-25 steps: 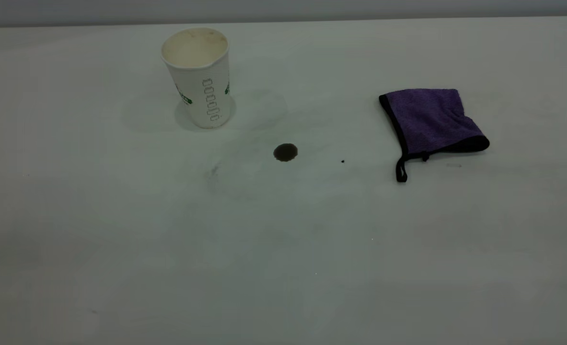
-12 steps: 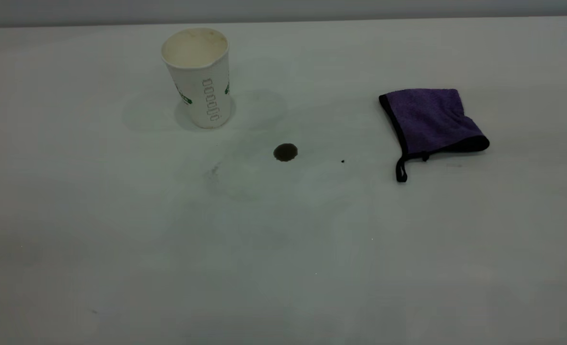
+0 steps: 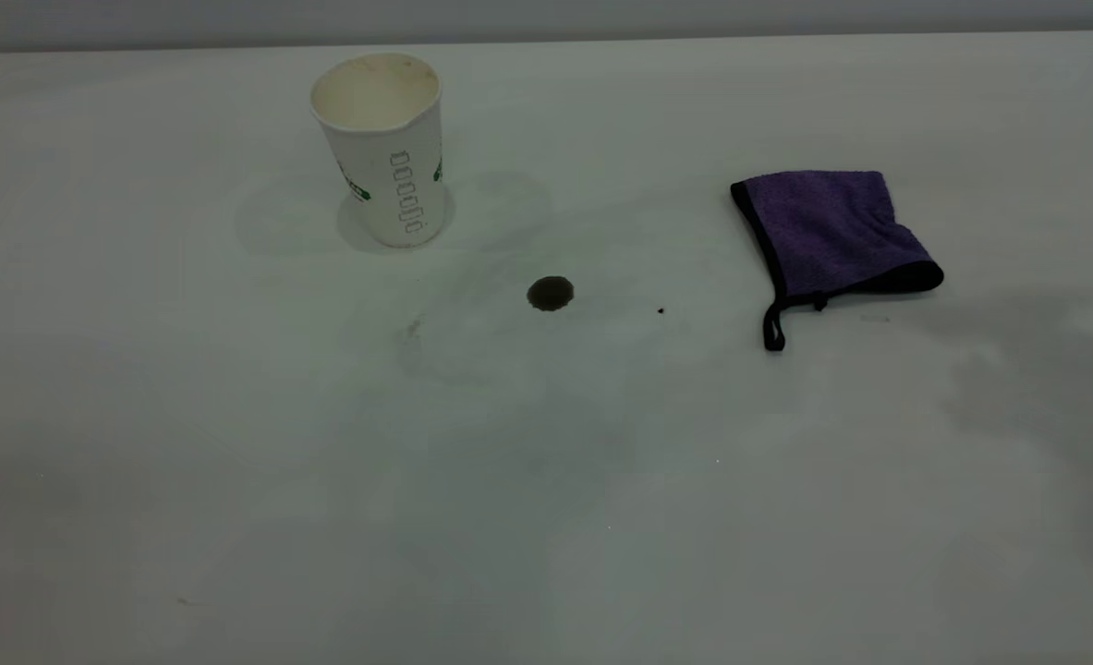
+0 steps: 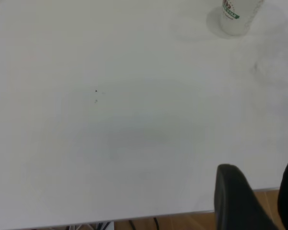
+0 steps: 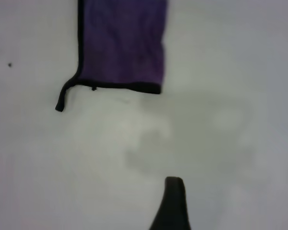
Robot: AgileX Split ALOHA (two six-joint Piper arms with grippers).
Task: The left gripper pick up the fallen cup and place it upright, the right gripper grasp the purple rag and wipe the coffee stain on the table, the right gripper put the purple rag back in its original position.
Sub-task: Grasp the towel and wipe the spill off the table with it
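Note:
The cup (image 3: 389, 157) stands upright at the table's far left, mouth up; its base also shows in the left wrist view (image 4: 237, 17). The coffee stain (image 3: 550, 293) is a small dark spot near the middle of the table (image 3: 546, 480), apart from the cup. The purple rag (image 3: 828, 231) lies flat at the right, strap toward the front, and shows in the right wrist view (image 5: 122, 43). Neither gripper shows in the exterior view. My left gripper (image 4: 260, 167) is open and empty over the table's edge. Of my right gripper only one black finger (image 5: 174, 201) shows, short of the rag, with bare table beside it.
A tiny black speck (image 3: 661, 311) lies between the stain and the rag. The table's edge and wooden floor (image 4: 182, 221) show in the left wrist view. A soft shadow (image 3: 1045, 388) covers the table's right front.
A shadow has spread over the table's right front, below the rag. The cup, stain and rag have not moved.

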